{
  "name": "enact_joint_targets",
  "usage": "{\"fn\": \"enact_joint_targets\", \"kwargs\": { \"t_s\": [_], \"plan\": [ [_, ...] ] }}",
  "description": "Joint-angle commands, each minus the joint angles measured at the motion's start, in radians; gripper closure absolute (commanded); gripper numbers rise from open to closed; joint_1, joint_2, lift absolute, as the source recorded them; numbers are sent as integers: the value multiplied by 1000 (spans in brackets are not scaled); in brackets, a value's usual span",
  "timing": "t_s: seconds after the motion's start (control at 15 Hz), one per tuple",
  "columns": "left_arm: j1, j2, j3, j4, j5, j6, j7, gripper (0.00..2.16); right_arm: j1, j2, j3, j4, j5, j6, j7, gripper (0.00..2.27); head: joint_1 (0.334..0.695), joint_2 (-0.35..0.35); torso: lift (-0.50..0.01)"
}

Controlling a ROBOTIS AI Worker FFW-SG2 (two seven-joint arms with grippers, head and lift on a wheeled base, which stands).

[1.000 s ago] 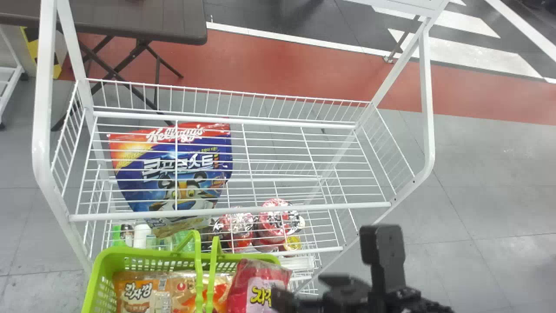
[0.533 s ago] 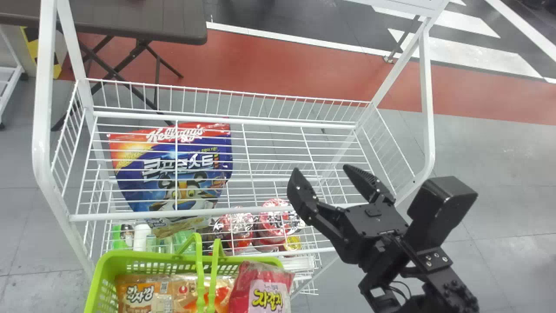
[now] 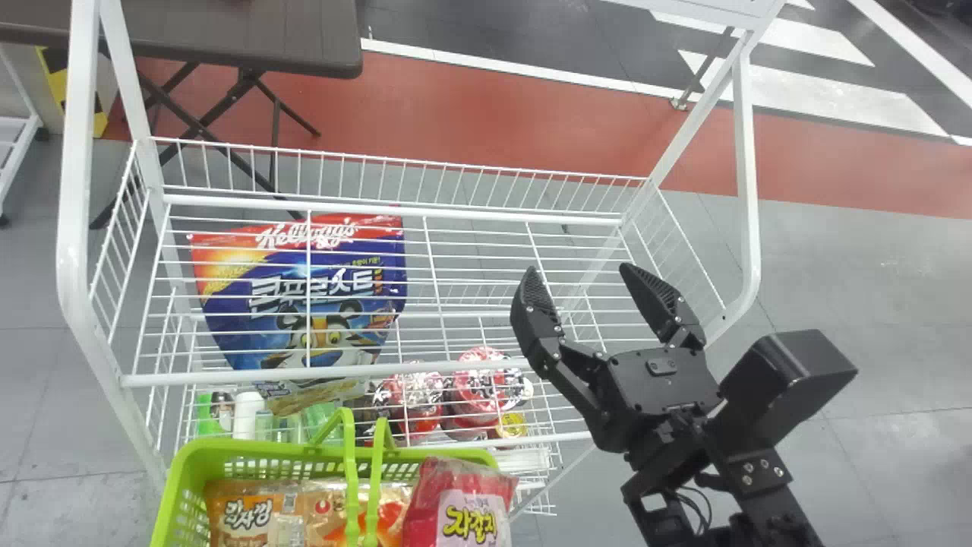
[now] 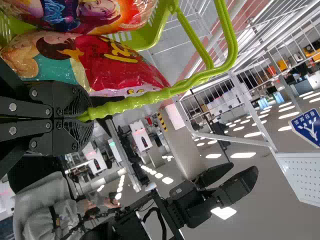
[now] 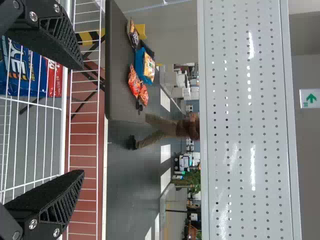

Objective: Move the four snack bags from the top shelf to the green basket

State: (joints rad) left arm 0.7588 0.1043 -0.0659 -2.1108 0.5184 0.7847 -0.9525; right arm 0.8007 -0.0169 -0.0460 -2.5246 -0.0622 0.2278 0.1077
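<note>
Snack bags [image 3: 471, 513] in green basket [image 3: 304, 450], 7 o'clock in head view. Left gripper [image 4: 86, 117] clamped on basket handle [image 4: 130, 102]; right gripper [image 3: 579, 272], 3-4 o'clock, fingers apart. Risk: handle could pivot in single-point grip, basket tips, bags spill.

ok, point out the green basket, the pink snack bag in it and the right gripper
green basket [image 3: 250, 448]: head view, on its far rim
pink snack bag [image 3: 459, 503]: head view, middle of its visible front
right gripper [image 3: 578, 268]: head view, midway between its spread fingertips
</note>
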Motion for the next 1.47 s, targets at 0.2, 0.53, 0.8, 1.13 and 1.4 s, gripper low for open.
{"fn": "enact_joint_targets", "kwargs": {
  "t_s": [0.2, 0.53, 0.8, 1.13, 1.4],
  "plan": [
    [1, 0, 0, 0, 0, 0, 0, 1403, 0, 0, -2, -2, -2, 2, 1, 73, 695, -350, 0],
    [-1, -1, 0, 2, -3, -3, 3, 1403, -3, 0, -3, -2, -4, 11, 1, 76, 695, -350, 0],
    [-3, -1, 0, 3, -3, -3, 5, 1403, -6, 0, -5, -2, -4, 17, 1, 76, 695, -350, 0],
    [-4, -1, -2, 3, -5, -3, 6, 1403, -8, -2, -9, -3, -11, 23, 1, 76, 695, -350, 0],
    [-4, -1, -3, 3, -6, -3, 8, 1403, -8, -2, -11, -6, -15, 29, 1, 76, 695, -350, 0]
  ]
}}
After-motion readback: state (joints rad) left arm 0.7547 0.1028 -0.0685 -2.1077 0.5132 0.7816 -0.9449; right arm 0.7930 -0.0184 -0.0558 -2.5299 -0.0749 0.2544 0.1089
